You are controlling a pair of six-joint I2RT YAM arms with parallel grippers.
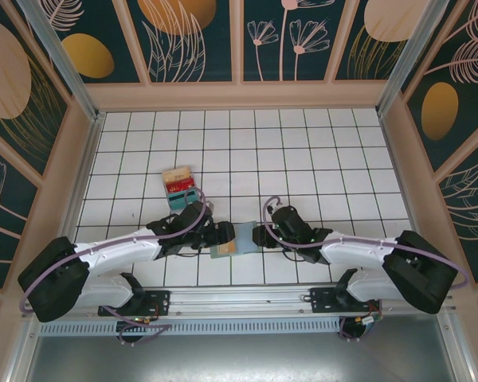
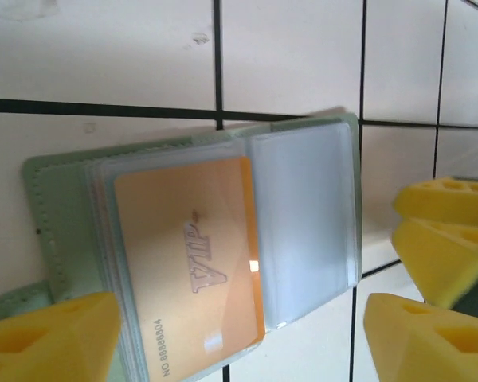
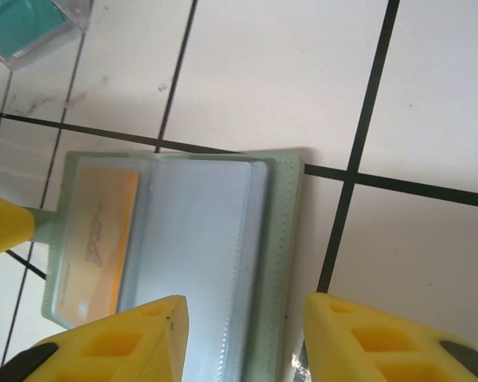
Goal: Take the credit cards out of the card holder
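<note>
Left gripper (image 2: 239,312) stands apart, the orange card (image 2: 183,239) in the open holder (image 2: 57,215) between its fingers. Right gripper (image 3: 245,306), also apart, straddles the holder's edge.

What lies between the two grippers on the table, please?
The open card holder lies between the left gripper and right gripper, seen in the top view.

A white worktop (image 1: 303,143) gridded with black lines spreads under and beyond the left pincer (image 1: 225,236) and right pincer (image 1: 259,236). Past them and to both sides stand dark teal wall panels (image 1: 195,40) in pale wooden frames, painted with gold ovals and pale plants.
</note>
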